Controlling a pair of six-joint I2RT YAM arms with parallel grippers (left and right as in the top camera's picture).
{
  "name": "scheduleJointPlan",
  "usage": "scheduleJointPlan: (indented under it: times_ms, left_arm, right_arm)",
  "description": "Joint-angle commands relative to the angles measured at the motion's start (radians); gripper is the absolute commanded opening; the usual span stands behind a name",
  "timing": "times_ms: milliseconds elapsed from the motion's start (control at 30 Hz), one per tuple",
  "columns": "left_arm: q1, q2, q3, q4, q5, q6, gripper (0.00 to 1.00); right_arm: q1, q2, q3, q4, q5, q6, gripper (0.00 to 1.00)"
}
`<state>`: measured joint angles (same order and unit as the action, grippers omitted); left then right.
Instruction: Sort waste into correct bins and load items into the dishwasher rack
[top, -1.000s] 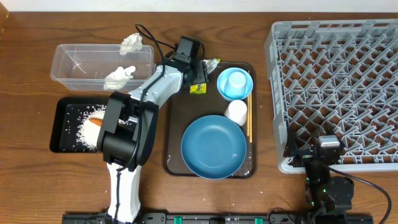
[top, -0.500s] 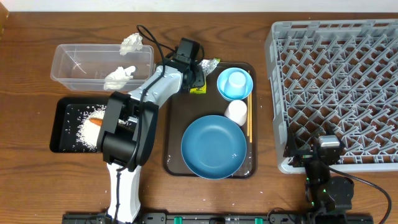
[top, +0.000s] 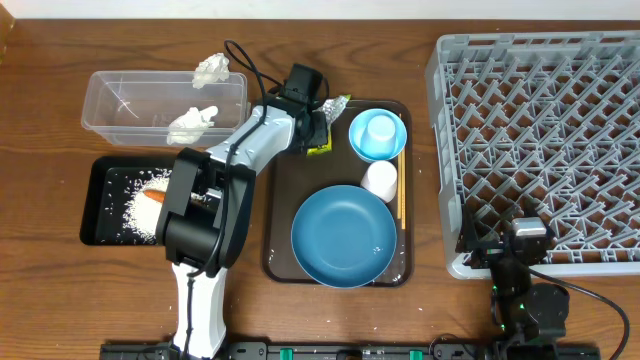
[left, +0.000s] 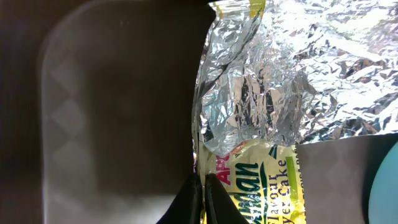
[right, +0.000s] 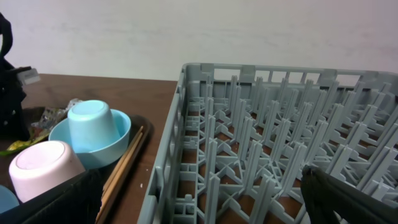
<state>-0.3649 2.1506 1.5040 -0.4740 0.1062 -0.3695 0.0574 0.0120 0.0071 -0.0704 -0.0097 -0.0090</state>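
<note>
My left gripper (top: 318, 131) is shut on the edge of the crinkled silver foil wrapper (left: 261, 112) with green-yellow print, at the back left corner of the brown serving tray (top: 280, 250). Its fingertips (left: 211, 196) pinch the printed end. On that tray lie a large blue plate (top: 343, 236), a light blue bowl (top: 356, 141) holding an upturned cup (top: 380, 130), a white cup (top: 379, 180) and chopsticks (top: 401, 195). My right gripper (right: 202, 205) stands open over the front left corner of the grey dishwasher rack (top: 540, 130), holding nothing.
A clear tub (top: 120, 100) at the back left holds a tissue (top: 192, 122); another tissue (top: 211, 68) rests on its far rim. In front of it, a black tray (top: 95, 200) holds rice (top: 135, 210) and a carrot (top: 158, 190).
The left gripper's jaws have closed onto the foil wrapper, and the wrapper's silver end has lifted and shifted slightly. The right arm has not moved.
</note>
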Motion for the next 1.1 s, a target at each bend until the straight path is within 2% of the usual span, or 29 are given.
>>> scheduleJointPlan:
  times_ms: [0,267,467,667,867,900,967,1067]
  left_arm:
    - [-0.005,-0.049,-0.013,-0.018,0.015,-0.010,0.06]
    - [0.011,-0.283,0.001,0.029,0.013,-0.010,0.06]
    - [0.093,-0.400,0.001,0.055,-0.011,-0.037,0.06]
    - [0.230,-0.397,-0.001,0.041,-0.100,-0.192,0.06]
    - [0.357,-0.357,-0.001,0.037,-0.100,-0.332,0.06]
    - [0.373,-0.350,-0.001,0.034,-0.100,-0.349,0.07]
    - [0.401,-0.340,-0.001,0.024,-0.099,-0.363,0.16]
    - [0.425,-0.335,-0.001,-0.001,-0.099,-0.362,0.17]
  right_arm:
    - [-0.019,-0.003,-0.002,-0.005,0.003,-0.010,0.99]
    - [-0.019,-0.002,-0.002,-0.005,0.003,-0.010,0.99]
    - [-0.019,-0.002,-0.002,-0.005,0.003,-0.010,0.99]
    - [-0.019,-0.002,-0.002,-0.005,0.003,-0.010,0.99]
    - [-0.019,-0.003,-0.002,-0.005,0.003,-0.010,0.99]
    - [-0.019,-0.002,-0.002,-0.005,0.003,-0.010,0.99]
    - [-0.019,-0.002,-0.002,-0.005,0.003,-0.010,0.99]
    - [-0.019,-0.002,-0.002,-0.005,0.003,-0.010,0.99]
